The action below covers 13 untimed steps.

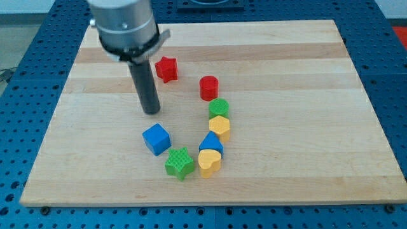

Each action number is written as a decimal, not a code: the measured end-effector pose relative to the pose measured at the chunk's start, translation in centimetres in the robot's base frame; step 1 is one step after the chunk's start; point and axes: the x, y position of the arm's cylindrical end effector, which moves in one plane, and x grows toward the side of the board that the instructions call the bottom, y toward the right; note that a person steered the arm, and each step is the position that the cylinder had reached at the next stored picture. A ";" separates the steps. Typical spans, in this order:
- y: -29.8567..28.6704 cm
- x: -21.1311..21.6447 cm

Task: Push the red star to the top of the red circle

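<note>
The red star (166,68) lies on the wooden board (286,76), up and to the left of the red circle (208,87). The two are apart by about one block's width. My tip (151,111) rests on the board below and slightly left of the red star, well left of the red circle. It touches no block.
Below the red circle runs a chain of blocks: a green circle (219,108), a yellow hexagon (219,126), a blue triangle (211,144), a yellow heart (209,162), a green star (180,163) and a blue cube (156,138).
</note>
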 end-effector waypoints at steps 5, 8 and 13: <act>-1.8 -9.5; 4.1 -9.5; 4.4 -4.2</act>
